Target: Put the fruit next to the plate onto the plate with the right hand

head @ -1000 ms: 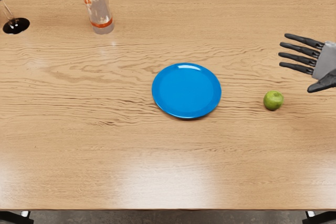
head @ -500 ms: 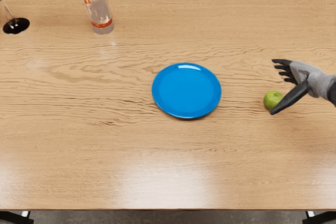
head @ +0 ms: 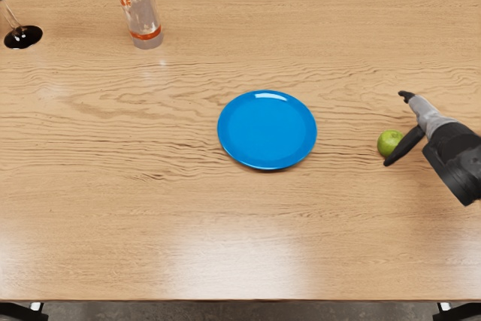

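Note:
A small green apple (head: 389, 141) lies on the wooden table, to the right of the blue plate (head: 267, 129) and apart from it. My right hand (head: 402, 125) comes in from the right edge and sits just right of the apple, seen edge-on. Its thumb reaches down along the apple's right side, and the other fingers (head: 409, 98) point up and away behind it. The hand is open and holds nothing. The plate has nothing on it. The left arm does not show.
A tall clear cylinder with orange bands (head: 136, 4) stands at the back left of the table. A wine glass with a dark base (head: 21, 35) stands at the far left edge. A brick wall runs behind the table.
My right hand has come down and turned from flat with spread fingers to edge-on beside the apple. The apple and plate have not moved.

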Action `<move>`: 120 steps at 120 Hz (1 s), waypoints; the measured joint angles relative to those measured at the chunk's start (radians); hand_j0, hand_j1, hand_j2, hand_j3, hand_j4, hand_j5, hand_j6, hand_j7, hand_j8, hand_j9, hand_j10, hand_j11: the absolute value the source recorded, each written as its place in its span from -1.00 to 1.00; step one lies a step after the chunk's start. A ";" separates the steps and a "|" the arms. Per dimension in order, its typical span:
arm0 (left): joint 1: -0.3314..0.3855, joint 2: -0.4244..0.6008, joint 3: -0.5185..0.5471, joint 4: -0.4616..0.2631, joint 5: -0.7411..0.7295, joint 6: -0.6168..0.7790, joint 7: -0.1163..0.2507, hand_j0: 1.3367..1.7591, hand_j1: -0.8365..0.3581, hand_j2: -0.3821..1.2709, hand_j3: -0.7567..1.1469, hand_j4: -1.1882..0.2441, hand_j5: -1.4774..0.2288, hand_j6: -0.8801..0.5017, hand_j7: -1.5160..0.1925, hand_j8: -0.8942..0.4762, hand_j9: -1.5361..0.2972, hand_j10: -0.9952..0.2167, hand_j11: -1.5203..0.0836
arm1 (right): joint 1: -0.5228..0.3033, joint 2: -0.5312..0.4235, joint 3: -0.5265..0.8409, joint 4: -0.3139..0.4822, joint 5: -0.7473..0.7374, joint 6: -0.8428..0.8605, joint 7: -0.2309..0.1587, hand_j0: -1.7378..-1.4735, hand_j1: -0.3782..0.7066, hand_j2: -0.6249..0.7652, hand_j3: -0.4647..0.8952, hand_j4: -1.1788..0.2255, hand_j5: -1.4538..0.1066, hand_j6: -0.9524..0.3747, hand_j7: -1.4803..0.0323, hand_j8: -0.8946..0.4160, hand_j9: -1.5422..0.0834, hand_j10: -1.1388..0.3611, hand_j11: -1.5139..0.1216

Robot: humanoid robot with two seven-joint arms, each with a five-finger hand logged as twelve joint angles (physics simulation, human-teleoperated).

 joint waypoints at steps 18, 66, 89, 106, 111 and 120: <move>-0.001 0.000 0.000 0.000 0.000 0.000 0.000 0.52 0.98 -0.54 -0.21 0.66 0.73 0.27 0.77 0.31 0.68 0.64 0.90 | 0.010 0.046 -0.030 -0.043 -0.002 -0.015 0.000 -0.40 -0.64 -0.12 -0.32 0.48 0.63 0.22 0.72 0.15 0.67 0.33 0.63; -0.001 0.000 0.000 0.000 0.000 0.000 0.000 0.52 0.98 -0.54 -0.21 0.66 0.73 0.27 0.77 0.31 0.68 0.64 0.90 | 0.022 0.020 -0.035 -0.035 0.010 -0.005 0.000 -0.39 -0.20 -0.15 -0.32 0.17 0.27 -0.11 0.34 -0.18 0.32 0.05 0.29; -0.001 0.000 0.000 0.000 0.000 0.000 0.000 0.52 0.98 -0.54 -0.21 0.66 0.73 0.27 0.77 0.31 0.68 0.64 0.90 | 0.022 0.005 -0.028 -0.015 0.012 -0.002 0.000 -0.39 0.06 -0.12 -0.32 -0.01 0.06 -0.30 0.13 -0.30 0.12 -0.12 0.08; -0.001 0.000 0.000 0.000 0.000 0.000 0.000 0.52 0.98 -0.54 -0.21 0.66 0.73 0.27 0.77 0.31 0.68 0.64 0.90 | 0.021 0.001 -0.022 -0.012 0.013 -0.002 0.000 -0.39 0.11 0.03 -0.32 -0.09 -0.04 -0.36 0.03 -0.30 0.03 -0.20 -0.01; 0.000 0.000 0.000 0.000 0.000 0.000 0.000 0.52 0.98 -0.54 -0.21 0.66 0.73 0.27 0.77 0.31 0.68 0.64 0.90 | 0.020 0.001 -0.020 -0.011 0.013 -0.002 0.000 -0.39 0.12 0.07 -0.32 -0.10 -0.05 -0.36 0.02 -0.31 0.02 -0.21 -0.02; 0.000 0.000 0.000 0.000 0.000 0.000 0.000 0.52 0.98 -0.54 -0.21 0.66 0.73 0.27 0.77 0.31 0.68 0.64 0.90 | 0.019 0.003 -0.017 -0.011 0.014 -0.002 0.000 -0.39 0.14 0.12 -0.32 -0.12 -0.07 -0.38 -0.01 -0.32 0.00 -0.23 -0.04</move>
